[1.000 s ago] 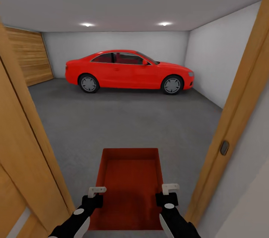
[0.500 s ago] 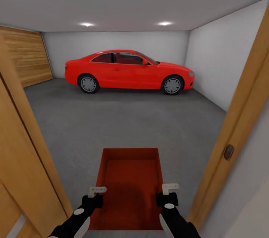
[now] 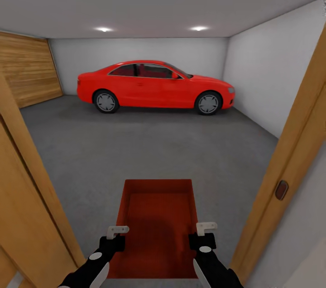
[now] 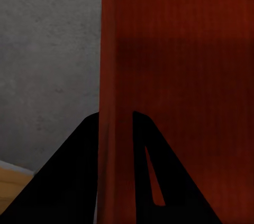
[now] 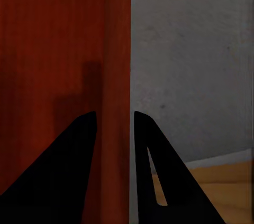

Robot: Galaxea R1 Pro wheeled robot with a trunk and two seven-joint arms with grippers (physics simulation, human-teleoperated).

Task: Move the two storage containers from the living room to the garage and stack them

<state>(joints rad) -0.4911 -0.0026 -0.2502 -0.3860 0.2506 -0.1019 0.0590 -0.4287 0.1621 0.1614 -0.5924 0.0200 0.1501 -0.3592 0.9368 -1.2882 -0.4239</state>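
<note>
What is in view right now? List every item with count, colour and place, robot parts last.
storage container: one, orange-red, lidless, held out in front over the grey floor, in the doorway
car: one, red, parked across the far end of the garage
floor: grey concrete, from doorway to far wall
wooden panel door: one, light brown, far left wall
door frame: light wood, on both sides of the view
ceiling lights: white, on the ceiling
left gripper: one, clamped on the container's left wall
right gripper: one, clamped on its right wall
</note>
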